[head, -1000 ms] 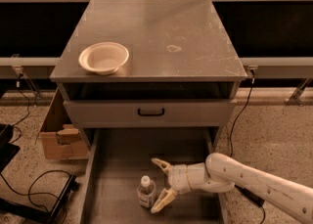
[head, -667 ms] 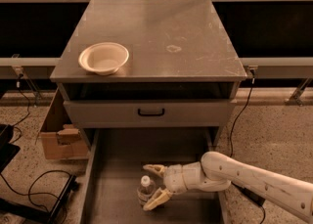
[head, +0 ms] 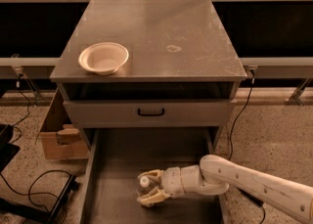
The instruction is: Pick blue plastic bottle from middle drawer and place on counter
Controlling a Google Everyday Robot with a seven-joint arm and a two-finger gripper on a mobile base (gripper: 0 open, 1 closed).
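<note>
The blue plastic bottle [head: 145, 187] stands up on the bare floor of the middle drawer [head: 122, 154]. It is in the front part of the drawer, about halfway between the two side walls. Its white cap points up.

The gripper [head: 141, 188] is down inside the drawer too, right at the bottle. The claw is closing. One cream finger [head: 150, 174] is on the far side of the bottle and the other is on the near side, so the bottle sits between them. I cannot tell if they touch it. The white arm [head: 254, 185] reaches into the drawer from the right, over the drawer's right wall.

The drawer is pulled far out, and its grey floor has nothing else on it.

Just above the back of the drawer is a grey drawer front [head: 98, 113] with a black handle [head: 150, 112]. It is closed.

Higher up, above the drawer, is the counter [head: 195, 27]. It is grey and scratched. A pale ring mark [head: 173, 48] shows near its middle. A cream bowl [head: 103, 57] sits on the counter near the front left corner, well apart from the bottle.

To the left of the drawer, on the speckled floor [head: 279, 135], is a cardboard box [head: 61, 140]. Black cables [head: 34, 181] lie in front of the box. Another black cable [head: 240, 115] hangs down to the right of the drawer.
</note>
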